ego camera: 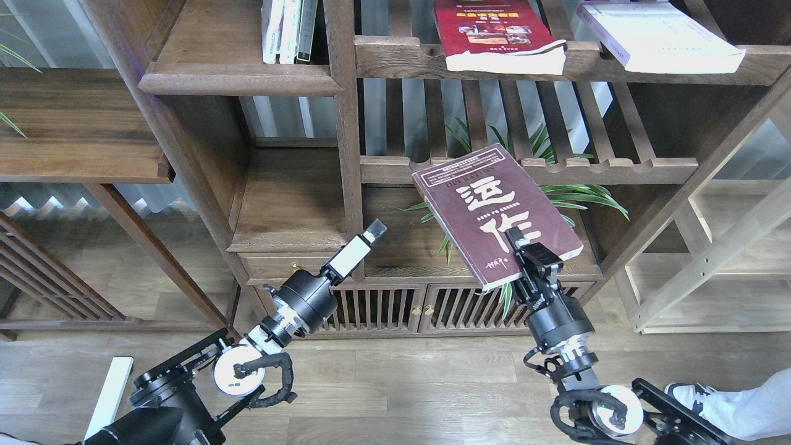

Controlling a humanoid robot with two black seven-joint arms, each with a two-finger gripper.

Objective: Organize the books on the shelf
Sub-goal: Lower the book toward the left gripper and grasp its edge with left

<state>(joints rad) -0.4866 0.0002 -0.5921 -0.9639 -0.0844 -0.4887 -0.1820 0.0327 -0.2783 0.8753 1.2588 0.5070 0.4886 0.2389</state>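
My right gripper [518,242] is shut on the near edge of a dark maroon-brown book [488,210] with big white Chinese characters, held tilted in the air in front of the unit's middle. A red book [494,34] with a yellow title band lies on the upper slatted shelf. A thick white book [658,34] lies to its right on the same shelf. The solid dark wooden shelf [241,77] with a moulded front edge is at upper left. My left gripper [373,232] points up toward the low middle compartment, holding nothing; its fingers look closed together.
Thin upright white and dark-spined books [287,31] stand at the right end of the solid shelf. A green plant [556,185] sits behind the held book. A slatted lower shelf [618,167] and a cabinet with small doors [395,306] are below. A person's shoe [689,392] is at lower right.
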